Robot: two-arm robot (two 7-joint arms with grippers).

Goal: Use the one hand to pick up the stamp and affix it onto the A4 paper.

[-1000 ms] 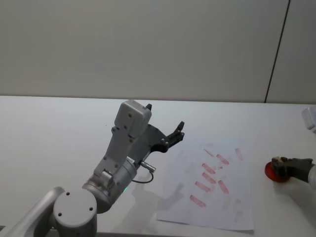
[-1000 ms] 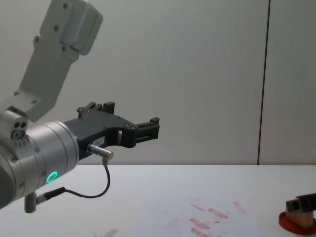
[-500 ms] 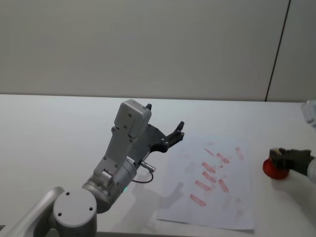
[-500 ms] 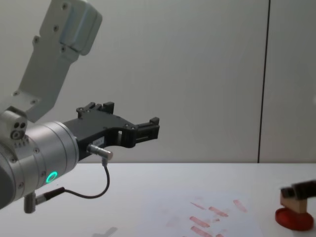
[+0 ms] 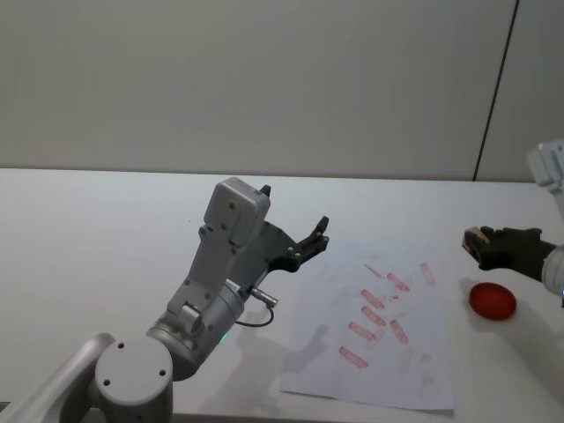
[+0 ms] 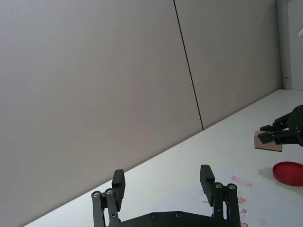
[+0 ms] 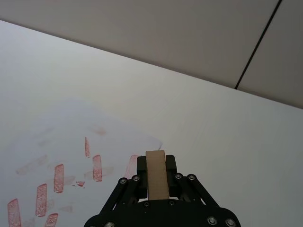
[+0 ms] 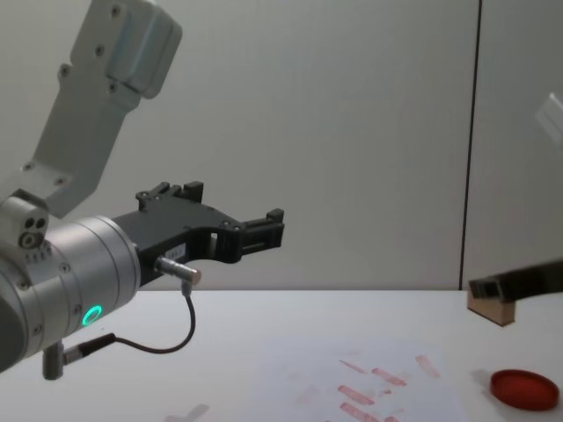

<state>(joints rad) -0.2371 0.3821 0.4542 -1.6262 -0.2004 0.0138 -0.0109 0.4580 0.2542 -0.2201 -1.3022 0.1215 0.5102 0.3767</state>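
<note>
Nearest the robot, the left arm (image 5: 198, 308) rises from about 7 o'clock in the head view, with a green-lit ring (image 8: 91, 314) on its silver wrist and a black cable (image 8: 180, 338) looping under it. The left claw (image 6: 162, 178) hangs in the air over the white counter (image 5: 106, 229), its two black fingers spread apart with open space between them, aimed roughly toward 1 o'clock. It sits above the 10 o'clock corner of the A4 paper (image 5: 388, 357).

The paper lies flat on the counter just right of centre and carries a scatter of short red stamp marks (image 5: 373, 300), most of them in its right half. Off the sheet's 3 o'clock edge, near but not touching it, a flat round red ink pad (image 5: 492, 300) rests on the counter.

Beyond the pad, at about its 11 o'clock, the right claw (image 5: 490, 248) reaches in from the right edge. Its fingers are clamped on the stamp (image 7: 156, 175), a light-tan wooden block that juts out past the fingertips. The chest view shows the stamp raised clear of both pad and counter. In the head view it hovers just outside the paper's 2 o'clock corner.

A plain grey wall (image 5: 264, 79) stands behind the counter.
</note>
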